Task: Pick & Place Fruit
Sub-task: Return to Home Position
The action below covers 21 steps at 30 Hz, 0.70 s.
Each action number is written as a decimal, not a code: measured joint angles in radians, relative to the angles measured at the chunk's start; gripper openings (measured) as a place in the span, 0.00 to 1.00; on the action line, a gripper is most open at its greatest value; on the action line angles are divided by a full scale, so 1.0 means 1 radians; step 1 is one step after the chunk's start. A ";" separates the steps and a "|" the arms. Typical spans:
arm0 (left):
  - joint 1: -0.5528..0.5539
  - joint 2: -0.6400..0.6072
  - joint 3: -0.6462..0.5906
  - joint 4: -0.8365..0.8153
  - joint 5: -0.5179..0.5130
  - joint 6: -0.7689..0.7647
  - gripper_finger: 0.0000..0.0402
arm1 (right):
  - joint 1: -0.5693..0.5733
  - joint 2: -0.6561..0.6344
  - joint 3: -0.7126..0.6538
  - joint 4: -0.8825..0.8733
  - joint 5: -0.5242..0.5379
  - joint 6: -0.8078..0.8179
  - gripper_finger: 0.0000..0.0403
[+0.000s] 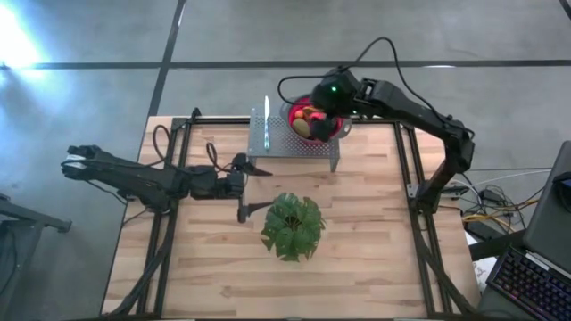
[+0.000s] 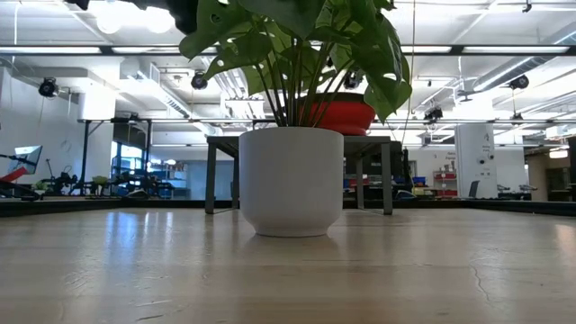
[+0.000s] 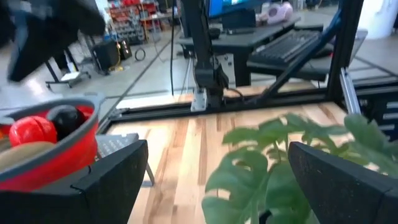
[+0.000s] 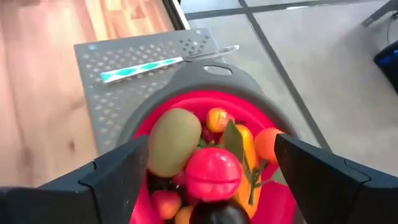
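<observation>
Presently, the right end effector hangs directly over the red bowl, upper centre of the high view. Its fingers stand wide apart at the lower left and lower right of the right wrist view, with nothing held between them.

All visible fruit lies heaped inside that bowl. An olive-green piece rests at the left of the heap, a red piece in the middle, and orange and yellow-orange pieces to the right. A dark piece shows at the bottom edge of the right wrist frame.

The bowl stands on the right end of a grey perforated shelf at the desk's far edge. A slender clear-and-teal item lies on the shelf just left of the bowl; what it is cannot be told.

The left end effector sits left of centre in the high view, well above the desk. It is open and empty, and points toward the potted plant. The plant stands on the desk below the shelf in the high view, and well apart from it.
</observation>
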<state>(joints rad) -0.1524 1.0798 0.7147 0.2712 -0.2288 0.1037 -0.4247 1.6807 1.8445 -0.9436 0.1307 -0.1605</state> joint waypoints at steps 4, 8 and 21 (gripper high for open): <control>0.000 -0.005 0.000 -0.025 0.008 0.001 0.98 | 0.036 -0.012 0.057 -0.107 0.001 0.012 0.76; -0.004 -0.013 0.001 -0.031 0.033 0.004 0.98 | 0.075 -0.029 0.097 -0.204 -0.001 0.038 0.65; 0.000 -0.163 0.072 -0.450 -0.011 -0.017 0.88 | 0.174 -0.224 -0.068 -0.279 0.000 0.124 0.25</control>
<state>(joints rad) -0.1528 0.9166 0.7872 -0.1783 -0.2393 0.0871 -0.2508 1.4565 1.7764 -1.2223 0.1303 -0.0367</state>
